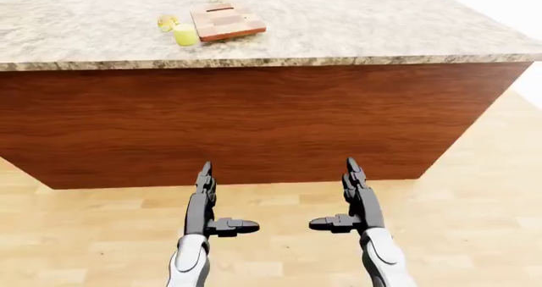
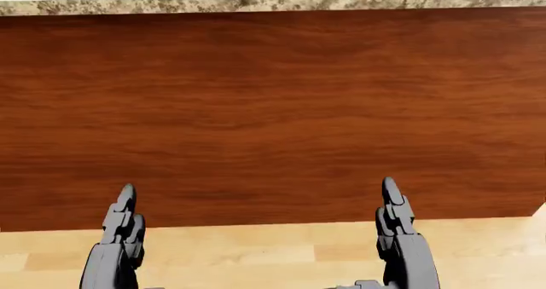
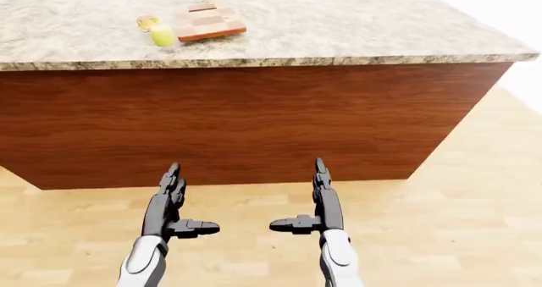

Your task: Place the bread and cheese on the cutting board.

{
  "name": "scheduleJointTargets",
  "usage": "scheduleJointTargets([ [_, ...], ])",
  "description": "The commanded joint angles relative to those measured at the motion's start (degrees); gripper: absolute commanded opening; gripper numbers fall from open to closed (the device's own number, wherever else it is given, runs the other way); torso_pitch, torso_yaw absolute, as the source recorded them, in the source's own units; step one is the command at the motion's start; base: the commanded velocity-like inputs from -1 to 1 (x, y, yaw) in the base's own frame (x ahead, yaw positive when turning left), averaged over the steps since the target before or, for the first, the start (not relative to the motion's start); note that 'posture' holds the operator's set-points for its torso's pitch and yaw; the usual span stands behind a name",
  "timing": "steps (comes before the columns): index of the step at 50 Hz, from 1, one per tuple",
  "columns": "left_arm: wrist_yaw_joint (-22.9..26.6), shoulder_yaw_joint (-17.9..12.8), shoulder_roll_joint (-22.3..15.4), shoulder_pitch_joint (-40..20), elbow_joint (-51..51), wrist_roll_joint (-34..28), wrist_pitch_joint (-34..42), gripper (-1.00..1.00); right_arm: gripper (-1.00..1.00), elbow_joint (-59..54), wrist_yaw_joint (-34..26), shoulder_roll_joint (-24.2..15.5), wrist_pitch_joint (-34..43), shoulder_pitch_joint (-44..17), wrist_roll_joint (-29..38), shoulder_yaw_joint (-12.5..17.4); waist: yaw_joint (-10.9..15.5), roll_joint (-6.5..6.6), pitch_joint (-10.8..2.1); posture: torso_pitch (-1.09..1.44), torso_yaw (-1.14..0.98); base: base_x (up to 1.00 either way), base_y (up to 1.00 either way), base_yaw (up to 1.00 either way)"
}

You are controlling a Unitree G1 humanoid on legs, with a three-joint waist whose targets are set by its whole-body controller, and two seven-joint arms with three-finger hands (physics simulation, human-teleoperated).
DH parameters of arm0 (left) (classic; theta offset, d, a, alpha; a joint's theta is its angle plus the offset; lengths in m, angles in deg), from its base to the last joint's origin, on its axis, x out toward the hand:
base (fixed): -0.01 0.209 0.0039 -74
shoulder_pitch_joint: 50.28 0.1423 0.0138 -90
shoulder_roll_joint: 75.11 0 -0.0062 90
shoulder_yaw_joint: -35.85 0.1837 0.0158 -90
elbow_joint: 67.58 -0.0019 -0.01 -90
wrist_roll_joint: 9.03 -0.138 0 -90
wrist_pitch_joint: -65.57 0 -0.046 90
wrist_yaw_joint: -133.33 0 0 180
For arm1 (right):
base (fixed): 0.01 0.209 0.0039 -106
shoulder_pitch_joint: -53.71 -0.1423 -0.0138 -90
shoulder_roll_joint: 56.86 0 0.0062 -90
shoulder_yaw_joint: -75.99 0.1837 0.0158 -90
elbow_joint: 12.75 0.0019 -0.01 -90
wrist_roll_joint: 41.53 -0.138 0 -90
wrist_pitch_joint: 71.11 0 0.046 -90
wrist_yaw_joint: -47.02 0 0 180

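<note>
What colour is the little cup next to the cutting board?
The cup is yellow-green, clearest in the left-eye view, left of the cutting board.

The light is bright and even, and everything looks sharp with no blur. The counter top shines pale. Its wooden side is darker, in soft shade. The top right corner of both eye views is washed out white. No hard shadows fall on the floor.

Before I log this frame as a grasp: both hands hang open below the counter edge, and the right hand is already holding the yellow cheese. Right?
Not quite. The right hand holds nothing; like the left hand it is open and empty. The left-eye view shows the yellow cheese on the counter, beside the cutting board.
</note>
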Motion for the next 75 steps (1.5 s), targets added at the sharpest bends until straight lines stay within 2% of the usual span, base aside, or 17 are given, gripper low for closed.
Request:
scheduleJointTargets([
  [1,-0.07,-1.24,-0.88,-2.80,6.39,0.84,-1.33,1.00,1.00,5.81,0.31,-0.26,-1.15,-2.47,-0.38,0.25,-0.12,-0.45,-0.05,0.00,0.00,0.00,0.00,0.00],
  [3,-0.64,-1.30,-1.32,-3.34,7.60,-0.66,-1.29,1.00,1.00,9.18,0.23,-0.47,1.93,-2.72,-0.30,0.09,0.45,-0.05,-3.67,0.00,0.00,0.00,0.00,0.00],
  [5,-0.51,-1.58,-1.33,-3.77,7.65,-0.76,-1.02,1.00,1.00,11.26,0.00,-0.68,3.99,-3.12,-0.19,0.18,0.40,-0.43,-1.15,0.00,0.00,0.00,0.00,0.00],
  [8,-0.22,-2.35,-1.67,-4.78,10.17,-0.05,2.32,1.00,1.00,14.88,-0.25,-0.96,7.86,-3.92,0.08,0.38,0.50,-0.41,-4.20,0.00,0.00,0.00,0.00,0.00],
  [15,-0.52,-6.25,-5.02,-10.48,20.05,3.98,19.46,1.00,1.00,25.98,-1.63,-2.27,25.85,-8.70,4.34,-0.56,0.54,-0.11,-4.95,0.00,0.00,0.00,0.00,0.00],
  [28,1.26,-10.38,-10.81,-21.88,36.68,4.83,43.93,1.00,1.00,42.29,-8.10,-8.27,48.69,-27.04,-0.28,5.67,0.49,0.34,-5.07,0.00,0.00,0.00,0.00,0.00],
  [46,-1.57,-13.55,-14.62,-29.39,42.96,10.30,53.79,1.00,1.00,48.47,-5.10,-10.80,57.57,-34.44,-4.08,6.30,0.41,0.36,-3.42,0.00,0.00,0.03,0.00,0.00],
  [47,-1.77,-13.65,-14.77,-29.46,43.05,10.52,53.84,1.00,1.00,48.73,-5.00,-10.96,57.65,-34.62,-4.08,6.05,0.35,0.68,-4.57,0.00,0.00,0.05,0.00,0.00],
  [48,-1.90,-13.56,-14.85,-29.36,43.21,10.70,53.80,1.00,1.00,48.72,-4.99,-10.81,57.41,-34.42,-4.27,6.08,0.44,0.50,-3.01,0.00,0.00,0.05,0.00,0.00],
  [50,-2.10,-13.27,-14.82,-29.01,42.89,10.78,53.19,1.00,1.00,49.27,-4.84,-10.68,57.90,-34.39,-4.62,5.95,0.33,0.80,-4.34,0.00,0.00,0.05,0.00,0.00],
  [51,-2.19,-13.32,-14.85,-29.13,43.08,10.96,53.44,1.00,1.00,49.57,-4.76,-10.61,58.05,-34.30,-4.69,5.81,0.40,0.58,-2.94,0.00,0.00,0.05,0.00,0.00],
  [57,-2.41,-12.96,-14.68,-28.40,42.66,11.08,52.26,1.00,1.00,50.03,-5.16,-10.62,56.96,-33.15,-4.15,4.97,0.28,0.62,-3.49,0.00,0.00,0.08,0.03,0.00],
  [64,-2.63,-12.37,-13.84,-27.11,45.02,11.51,53.29,1.00,1.00,50.73,-5.45,-9.98,57.07,-32.52,-3.42,4.38,-0.11,2.05,-3.09,0.00,0.00,0.13,0.08,0.00],
  [67,-2.42,-12.65,-13.85,-26.96,44.76,11.48,53.10,1.00,1.00,50.68,-5.69,-9.85,56.76,-32.33,-3.03,4.15,-0.02,1.53,-3.07,0.00,0.00,0.13,0.09,0.00],
  [71,-2.25,-12.45,-13.63,-26.55,44.39,11.21,52.44,1.00,1.00,50.14,-5.95,-9.36,55.70,-31.58,-2.49,3.81,-0.01,-2.04,-2.59,0.00,0.00,0.12,0.09,0.00],
  [72,-2.19,-12.49,-13.60,-26.49,44.54,11.25,52.49,1.00,1.00,50.06,-5.95,-9.24,55.68,-31.69,-2.35,3.64,0.18,-0.78,-2.93,0.00,0.00,0.12,0.09,0.00],
  [75,-2.07,-12.64,-13.48,-25.92,44.72,11.19,52.32,1.00,1.00,50.24,-6.15,-8.98,55.82,-31.82,-2.08,3.35,0.06,-1.55,-3.30,0.00,0.00,0.13,0.08,0.00],
])
